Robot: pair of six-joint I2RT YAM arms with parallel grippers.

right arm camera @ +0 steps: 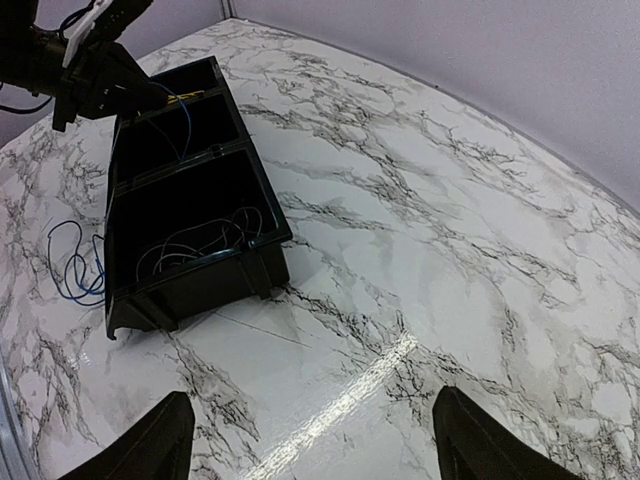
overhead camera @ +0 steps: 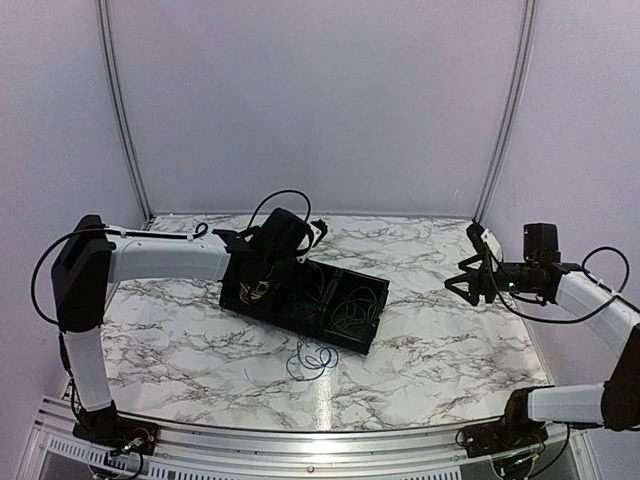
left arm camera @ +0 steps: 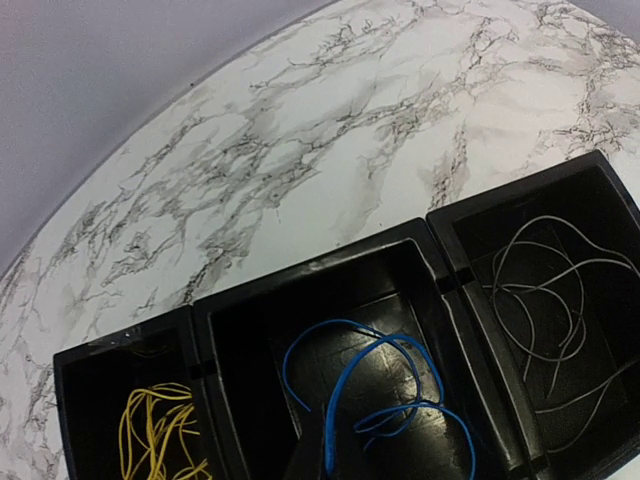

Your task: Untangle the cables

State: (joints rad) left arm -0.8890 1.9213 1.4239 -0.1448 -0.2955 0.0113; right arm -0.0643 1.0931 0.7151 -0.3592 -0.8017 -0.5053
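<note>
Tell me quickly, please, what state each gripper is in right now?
Left gripper: closed, holding a blue cable.
Right gripper: open, holding nothing.

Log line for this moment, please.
left hand: over tray middle compartment holding blue cable | right hand: open, away from tray | loose blue cables: on table beside tray

The tabletop (right arm camera: 450,230) is finished in a white marble pattern with grey veining. A smooth, glossy surface is indicated by the light streak reflected near the tray (left arm camera: 310,268). The tray is moulded in black plastic with a slight sheen. Inside the tray, the yellow cables (left arm camera: 150,430), blue cables (left arm camera: 340,385) and grey cables (left arm camera: 545,310) are smooth-sheathed. The wall (overhead camera: 320,100) behind the tray is matt.
</note>
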